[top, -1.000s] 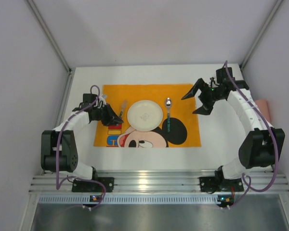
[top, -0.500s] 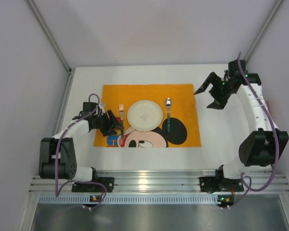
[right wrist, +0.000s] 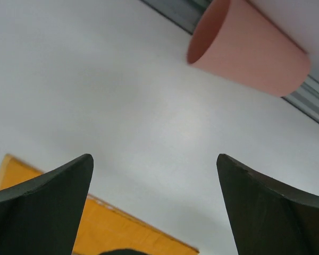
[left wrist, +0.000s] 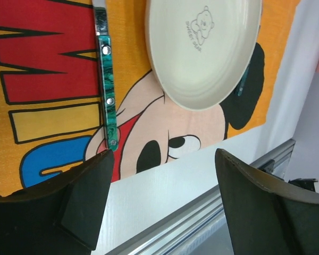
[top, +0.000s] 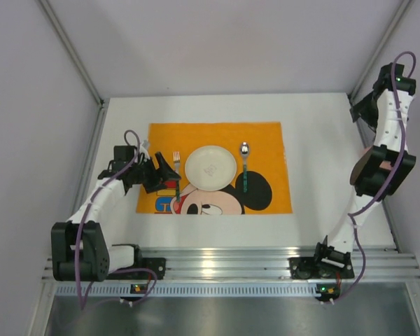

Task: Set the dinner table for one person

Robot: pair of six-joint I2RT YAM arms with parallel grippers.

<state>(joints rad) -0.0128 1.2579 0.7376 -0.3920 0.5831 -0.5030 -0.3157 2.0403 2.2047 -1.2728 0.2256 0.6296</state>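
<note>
The dinner table (top: 322,189) is a white top with an orange cartoon-mouse placemat (top: 266,140) on it. A white plate (top: 211,166) sits mid-mat. A green-handled fork (top: 176,175) lies flat to its left and a spoon (top: 243,168) to its right. My left gripper (top: 168,173) stands open just left of the fork. In the left wrist view the left gripper (left wrist: 163,170) holds nothing, with the fork's handle (left wrist: 106,90) and the plate (left wrist: 204,48) ahead. My right gripper (top: 359,113) is raised at the far right. It hangs open (right wrist: 154,175) over bare table.
A pink cup (right wrist: 250,50) lies on its side at the table's right edge, mostly hidden behind the right arm (top: 378,164) in the top view. An aluminium rail (top: 217,262) runs along the near edge. Grey walls close in on three sides.
My left gripper has opened and let go of the fork, which now lies left of the plate. The right arm has swung up and out to the far right.
</note>
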